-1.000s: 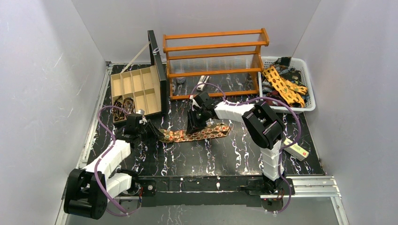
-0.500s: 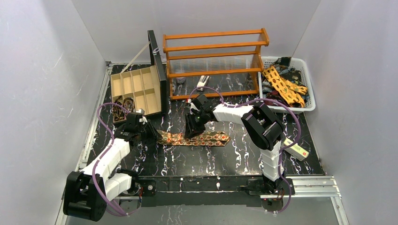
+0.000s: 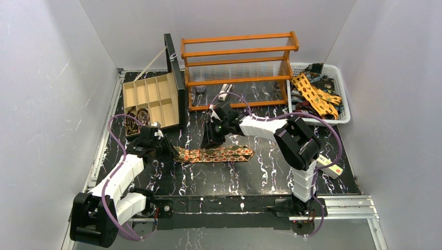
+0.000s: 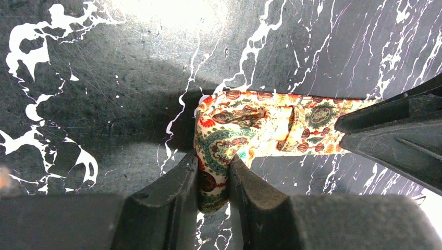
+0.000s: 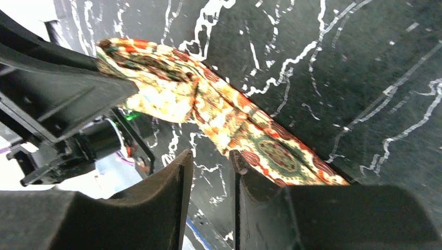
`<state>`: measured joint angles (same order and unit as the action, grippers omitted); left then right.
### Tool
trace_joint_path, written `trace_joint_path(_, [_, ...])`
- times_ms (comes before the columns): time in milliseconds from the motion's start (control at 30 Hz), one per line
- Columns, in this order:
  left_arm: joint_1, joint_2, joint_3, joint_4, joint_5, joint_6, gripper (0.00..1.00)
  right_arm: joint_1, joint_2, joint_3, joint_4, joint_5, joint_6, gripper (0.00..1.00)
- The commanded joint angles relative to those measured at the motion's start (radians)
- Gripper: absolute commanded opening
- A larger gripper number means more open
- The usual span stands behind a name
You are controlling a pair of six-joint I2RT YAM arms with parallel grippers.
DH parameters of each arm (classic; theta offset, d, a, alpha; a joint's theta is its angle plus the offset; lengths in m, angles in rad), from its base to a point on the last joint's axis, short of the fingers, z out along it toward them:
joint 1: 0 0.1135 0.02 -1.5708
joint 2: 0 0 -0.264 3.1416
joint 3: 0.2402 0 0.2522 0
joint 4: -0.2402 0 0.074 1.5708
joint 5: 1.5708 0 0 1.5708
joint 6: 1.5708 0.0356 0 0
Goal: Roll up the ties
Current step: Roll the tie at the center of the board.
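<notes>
Wooden box: open, on the far-left part of the counter; coiled ties sit in its nearest compartments.
Left end effector: fingers clamped tight on the left end of the tie, with fabric pinched between the two pads.
Tie, left end: folded back on itself into a loose first turn, cream and red with green paisley motifs.
Tie, rest: a flat strip lying on the counter, running right from the fold, in the middle between the two arms.
Right end effector: fingers a narrow gap apart with only bare counter showing between them; tips low, just beside the tie.
Basket: far right, holding loose ties, yellow and dark.
</notes>
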<state>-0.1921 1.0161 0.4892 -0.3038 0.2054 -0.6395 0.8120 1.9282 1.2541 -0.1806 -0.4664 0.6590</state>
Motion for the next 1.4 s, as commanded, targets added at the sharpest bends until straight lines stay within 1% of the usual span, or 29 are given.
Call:
trace_joint_path(0, [-0.006, -0.014, 0.032, -0.035, -0.022, 0.016, 0.06, 0.028, -0.014, -0.003, 0.137, -0.013, 0.115, 0.37])
trace_joint_path(133, [-0.005, -0.015, 0.035, -0.037, -0.031, 0.02, 0.06, 0.07, 0.022, 0.02, 0.15, 0.012, 0.127, 0.35])
trace_joint_path(300, [-0.007, -0.019, 0.026, -0.037, -0.057, 0.008, 0.06, 0.105, 0.074, 0.044, 0.173, -0.002, 0.148, 0.32])
trace_joint_path(533, [-0.008, -0.041, 0.016, -0.038, -0.079, -0.004, 0.06, 0.128, 0.149, 0.096, 0.172, -0.013, 0.136, 0.3])
trace_joint_path(833, [-0.024, -0.043, 0.02, -0.052, -0.135, -0.003, 0.06, 0.133, 0.152, 0.132, 0.173, 0.002, 0.143, 0.29])
trace_joint_path(967, [-0.032, -0.031, 0.02, -0.053, -0.141, -0.004, 0.06, 0.136, 0.149, 0.119, 0.251, 0.049, 0.151, 0.27])
trace_joint_path(1133, [-0.038, -0.021, 0.027, -0.054, -0.153, 0.001, 0.06, 0.14, 0.228, 0.191, 0.183, 0.06, 0.141, 0.23])
trace_joint_path(1200, [-0.054, -0.026, 0.04, -0.065, -0.185, 0.004, 0.06, 0.143, 0.241, 0.185, 0.184, 0.057, 0.142, 0.21])
trace_joint_path(1367, [-0.13, 0.004, 0.069, -0.093, -0.307, -0.004, 0.06, 0.143, 0.256, 0.197, 0.182, 0.041, 0.136, 0.22])
